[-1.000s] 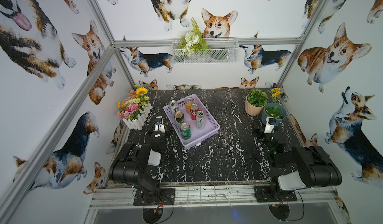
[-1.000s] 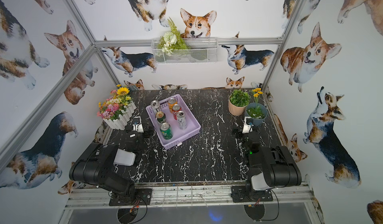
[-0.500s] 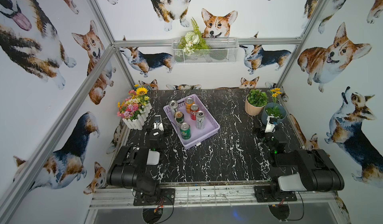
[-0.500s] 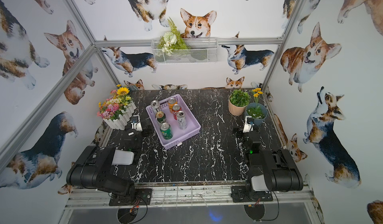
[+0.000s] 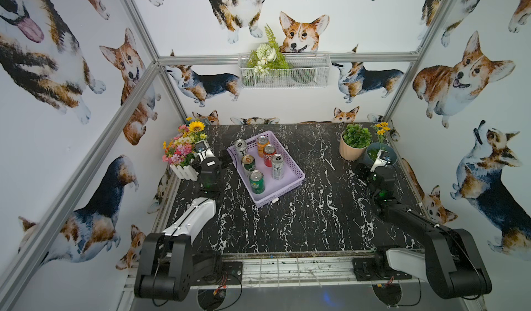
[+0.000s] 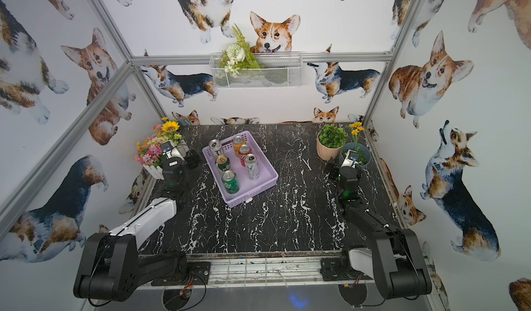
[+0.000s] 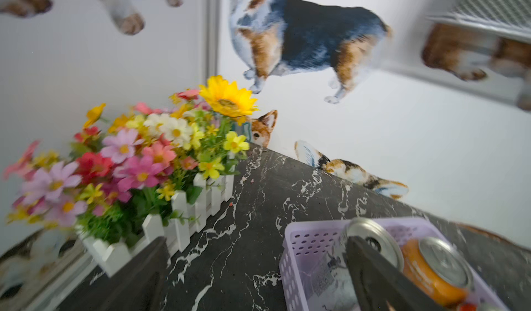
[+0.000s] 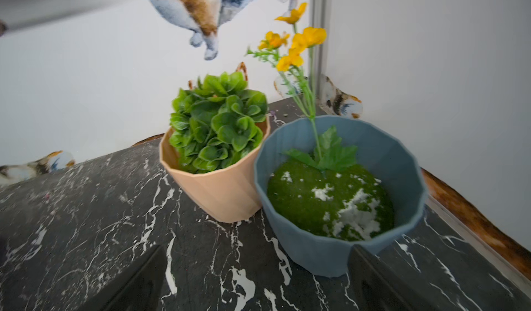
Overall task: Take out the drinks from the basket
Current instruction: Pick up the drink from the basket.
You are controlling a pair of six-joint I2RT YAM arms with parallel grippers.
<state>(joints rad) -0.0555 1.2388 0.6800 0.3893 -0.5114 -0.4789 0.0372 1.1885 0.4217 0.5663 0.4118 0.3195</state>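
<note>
1. Basket [image 5: 284, 191]: lavender, perforated walls, set askew on the black marble table [image 5: 287, 232]. Reference item for all entries below.
2. Contents of basket, all upright:
   - far silver-white can [image 5: 240, 148], far-left corner
   - orange can [image 5: 262, 145], far end
   - red can [image 5: 269, 155], just beside the orange can
   - near silver-white can [image 5: 277, 166], by the right wall
   - far green can [image 5: 248, 164] and near green can [image 5: 256, 182], along the left wall
3. Left gripper [image 7: 255, 280]: just outside the basket's far-left corner. Jaws spread wide, nothing held.
4. Right gripper [image 8: 258, 280]: well apart from the basket, to its right. Jaws spread wide, nothing held.
5. Flower box [image 5: 184, 154]: white picket box, left of the basket, beyond the left gripper.
6. Peach pot [image 5: 351, 148] and blue pot [image 5: 376, 154]: well right of the basket, touching each other.
</note>
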